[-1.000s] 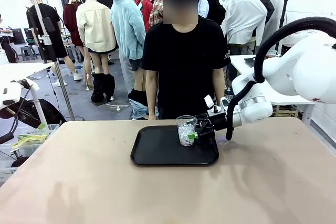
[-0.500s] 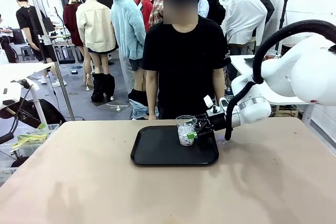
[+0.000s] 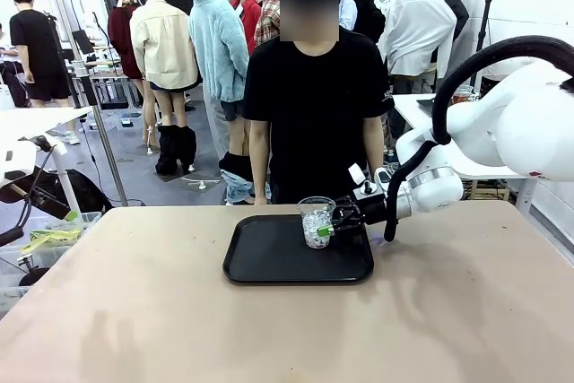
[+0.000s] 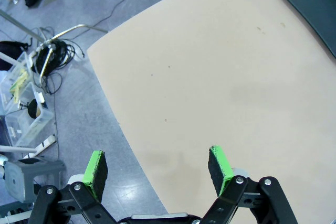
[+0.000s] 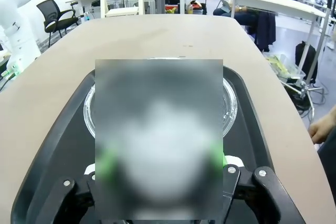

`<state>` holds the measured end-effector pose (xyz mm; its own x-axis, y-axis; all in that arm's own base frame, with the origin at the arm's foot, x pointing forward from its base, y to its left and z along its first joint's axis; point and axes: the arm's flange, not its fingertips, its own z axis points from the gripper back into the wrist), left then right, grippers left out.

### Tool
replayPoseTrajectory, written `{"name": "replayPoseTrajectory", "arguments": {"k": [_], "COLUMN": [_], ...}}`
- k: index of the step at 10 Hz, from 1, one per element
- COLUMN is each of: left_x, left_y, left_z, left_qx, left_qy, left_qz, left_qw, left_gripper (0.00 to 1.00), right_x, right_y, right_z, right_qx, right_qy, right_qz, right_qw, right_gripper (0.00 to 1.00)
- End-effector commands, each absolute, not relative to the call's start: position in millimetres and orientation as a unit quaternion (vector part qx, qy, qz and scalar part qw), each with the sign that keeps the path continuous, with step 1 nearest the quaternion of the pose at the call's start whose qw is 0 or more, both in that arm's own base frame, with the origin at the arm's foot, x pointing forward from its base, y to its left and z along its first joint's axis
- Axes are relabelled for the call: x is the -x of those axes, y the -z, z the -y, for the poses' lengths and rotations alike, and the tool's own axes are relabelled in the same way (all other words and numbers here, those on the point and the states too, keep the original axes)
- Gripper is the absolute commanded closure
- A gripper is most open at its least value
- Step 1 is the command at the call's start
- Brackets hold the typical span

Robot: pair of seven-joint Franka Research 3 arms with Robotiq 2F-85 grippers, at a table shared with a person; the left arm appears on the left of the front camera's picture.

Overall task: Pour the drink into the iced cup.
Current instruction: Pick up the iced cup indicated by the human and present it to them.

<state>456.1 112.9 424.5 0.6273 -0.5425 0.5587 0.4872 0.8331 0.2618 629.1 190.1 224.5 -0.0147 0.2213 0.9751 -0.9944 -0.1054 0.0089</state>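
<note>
The clear plastic cup (image 3: 316, 218), round and wider at its rim, stands on the far right part of a flat black rectangular tray with rounded corners (image 3: 269, 262). The lower half of the cup holds pale pieces of ice. The right gripper (image 3: 323, 230) reaches in sideways from the right, low over the tray, and the cup is between its two black fingers. A green pad (image 3: 326, 231) lies close against the cup's lower wall. In the right wrist view the pads stand one on each side of the cup, well below its transparent rim. I cannot tell whether they press the wall or only stand beside it.

The left gripper (image 4: 157, 169) is well apart from the tray. It hangs above the near left edge of the table with its fingers spread wide, and nothing is between the green pads.

The table (image 3: 269, 329) has a smooth, matte beige top with a rounded corner and a few small dark specks. Beside it the floor (image 4: 79, 3) is grey, with black cables (image 4: 55, 56) lying on it. A person in a black T-shirt (image 3: 309, 105) stands at the far side, directly behind the tray, with arms hanging down.
</note>
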Motion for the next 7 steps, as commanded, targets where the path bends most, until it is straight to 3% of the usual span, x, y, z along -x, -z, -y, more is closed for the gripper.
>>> {"name": "replayPoseTrajectory", "arguments": {"k": [1,5,6,7], "left_x": [-455.4,-455.4,-455.4,-455.4], "left_y": [-425.4,-425.4,-425.4,-425.4], "left_z": [-113.3,-113.3,-113.3,-113.3], "left_qx": [-0.047,-0.047,-0.047,-0.047], "left_qy": [0.285,0.285,0.285,0.285], "left_qz": [0.326,0.326,0.326,0.326], "left_qw": [0.9,0.9,0.9,0.9], "left_gripper": [0.0,0.0,0.0,0.0], "right_x": [-636.7,-637.5,-637.7,-636.9], "right_y": [-224.9,-224.0,-223.7,-223.6], "right_z": [-189.9,-188.3,-188.4,-187.8], "right_qx": [-0.476,-0.471,-0.471,-0.474], "right_qy": [-0.572,-0.577,-0.577,-0.579], "right_qz": [0.413,0.406,0.406,0.403], "right_qw": [0.526,0.53,0.53,0.527], "right_gripper": [0.25,0.25,0.38,0.38]}}
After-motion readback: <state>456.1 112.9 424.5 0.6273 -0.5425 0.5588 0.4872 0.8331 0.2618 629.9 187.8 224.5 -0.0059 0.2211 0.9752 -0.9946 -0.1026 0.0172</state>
